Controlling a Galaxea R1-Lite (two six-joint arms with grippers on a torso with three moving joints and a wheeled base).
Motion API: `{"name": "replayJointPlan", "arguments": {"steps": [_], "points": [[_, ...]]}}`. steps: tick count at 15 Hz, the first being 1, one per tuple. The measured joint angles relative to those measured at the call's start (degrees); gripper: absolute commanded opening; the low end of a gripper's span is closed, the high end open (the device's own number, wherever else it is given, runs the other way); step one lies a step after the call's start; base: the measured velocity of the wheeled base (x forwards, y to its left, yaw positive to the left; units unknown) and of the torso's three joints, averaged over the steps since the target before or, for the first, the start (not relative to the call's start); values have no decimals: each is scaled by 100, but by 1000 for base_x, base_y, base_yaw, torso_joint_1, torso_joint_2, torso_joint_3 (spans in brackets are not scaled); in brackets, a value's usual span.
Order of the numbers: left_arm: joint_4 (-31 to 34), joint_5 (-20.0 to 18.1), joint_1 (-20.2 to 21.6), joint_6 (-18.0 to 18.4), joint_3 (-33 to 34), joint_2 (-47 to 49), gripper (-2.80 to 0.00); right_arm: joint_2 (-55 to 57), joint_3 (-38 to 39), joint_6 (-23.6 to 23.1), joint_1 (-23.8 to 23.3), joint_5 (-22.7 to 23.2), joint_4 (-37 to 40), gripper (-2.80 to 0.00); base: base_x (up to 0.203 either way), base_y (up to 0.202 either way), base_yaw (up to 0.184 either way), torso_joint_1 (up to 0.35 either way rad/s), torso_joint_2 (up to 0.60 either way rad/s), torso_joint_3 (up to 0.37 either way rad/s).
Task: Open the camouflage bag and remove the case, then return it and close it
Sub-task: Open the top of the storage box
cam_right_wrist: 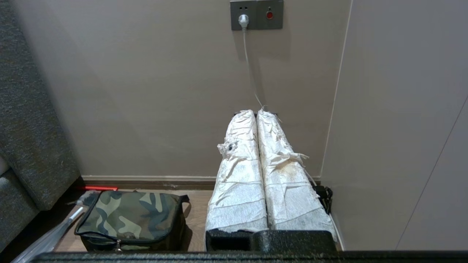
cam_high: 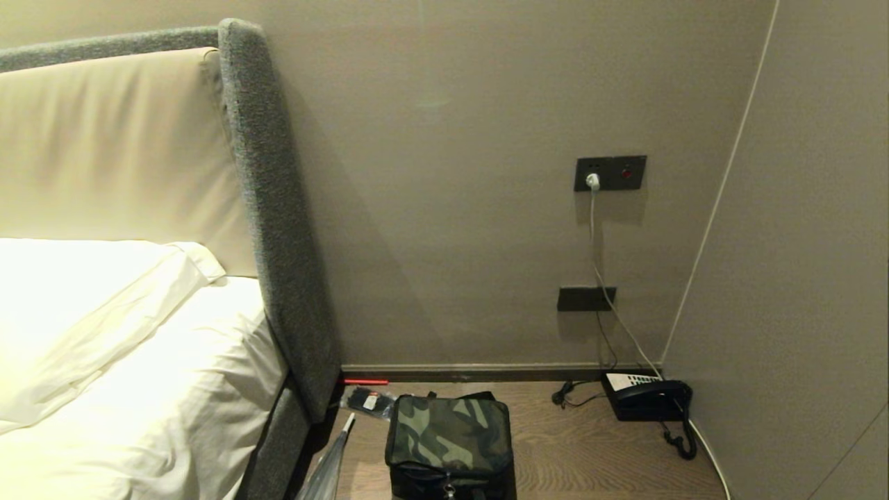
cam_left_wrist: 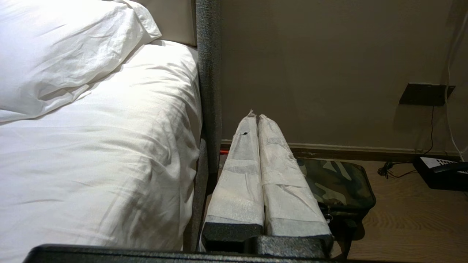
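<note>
The camouflage bag stands zipped shut on the wooden floor between the bed and the wall corner, low in the head view. It also shows as the camouflage bag in the left wrist view and the camouflage bag in the right wrist view. The case is hidden. Neither arm appears in the head view. My left gripper is shut and empty, held above the bag's bed side. My right gripper is shut and empty too, raised off to the bag's other side.
The bed with white bedding and its grey headboard borders the bag on the left. A black telephone sits in the floor corner, with cables running to wall sockets. A clear folded umbrella is beside the bed frame.
</note>
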Motion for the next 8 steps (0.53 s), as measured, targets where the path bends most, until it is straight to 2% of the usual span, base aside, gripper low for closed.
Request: {"name": "replayJointPlan", "arguments": {"steps": [8], "points": [[-2, -2, 0, 2, 0, 0, -280, 0, 0, 0, 0, -2, -2, -280, 0, 0, 0, 0, 0, 0]]}}
